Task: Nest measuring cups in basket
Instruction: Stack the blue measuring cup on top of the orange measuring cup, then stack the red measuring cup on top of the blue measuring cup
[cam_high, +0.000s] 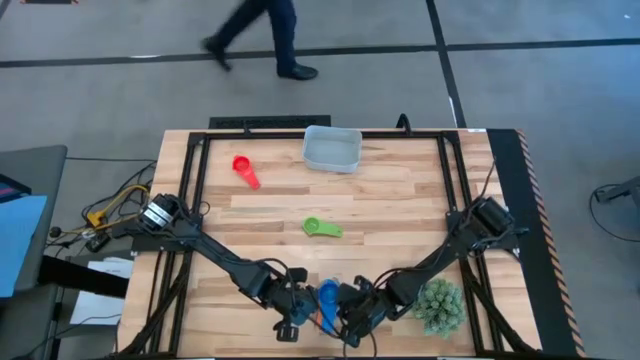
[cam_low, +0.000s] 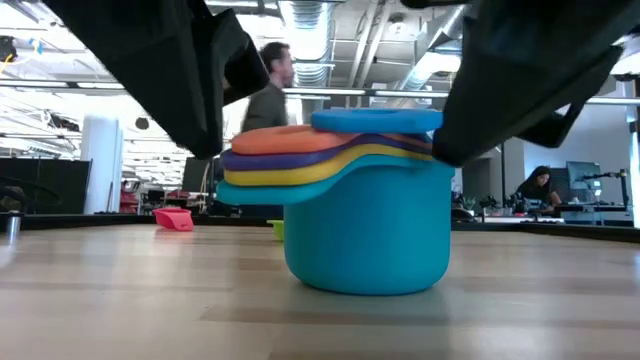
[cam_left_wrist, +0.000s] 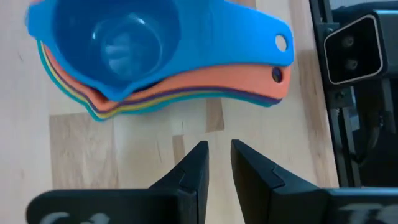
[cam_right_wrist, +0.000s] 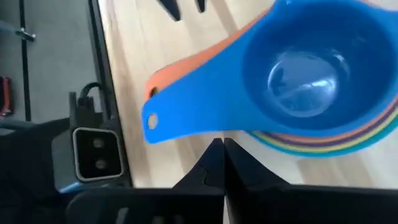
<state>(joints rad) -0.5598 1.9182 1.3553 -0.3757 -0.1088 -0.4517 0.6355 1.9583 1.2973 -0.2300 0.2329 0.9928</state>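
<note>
A nested stack of measuring cups (cam_high: 328, 296) stands on its teal base (cam_low: 365, 235) near the table's near edge, with yellow, purple and orange-red cups inside it and blue on top (cam_left_wrist: 124, 43). My left gripper (cam_left_wrist: 221, 148) hovers just left of the stack (cam_high: 300, 302), its fingers a narrow gap apart and touching nothing. My right gripper (cam_right_wrist: 219, 144), shut, is just right of the stack (cam_high: 352, 308). A green cup (cam_high: 322, 228) lies mid-table and a pink-red cup (cam_high: 245, 170) far left. The pale basket (cam_high: 332, 148) sits at the far edge. My right gripper's shut fingertips (cam_right_wrist: 214, 152) stand right at the edge of the blue cup's handle (cam_right_wrist: 186, 115), coming angled down from the table's right side. I cannot tell whether they touch it.
A spiky green plant (cam_high: 438, 305) stands near the right arm at the near right. Black frame rails (cam_high: 195, 180) border the wooden top. A person (cam_high: 260, 35) walks on the floor beyond the far edge. Open wood lies between the stack and the basket.
</note>
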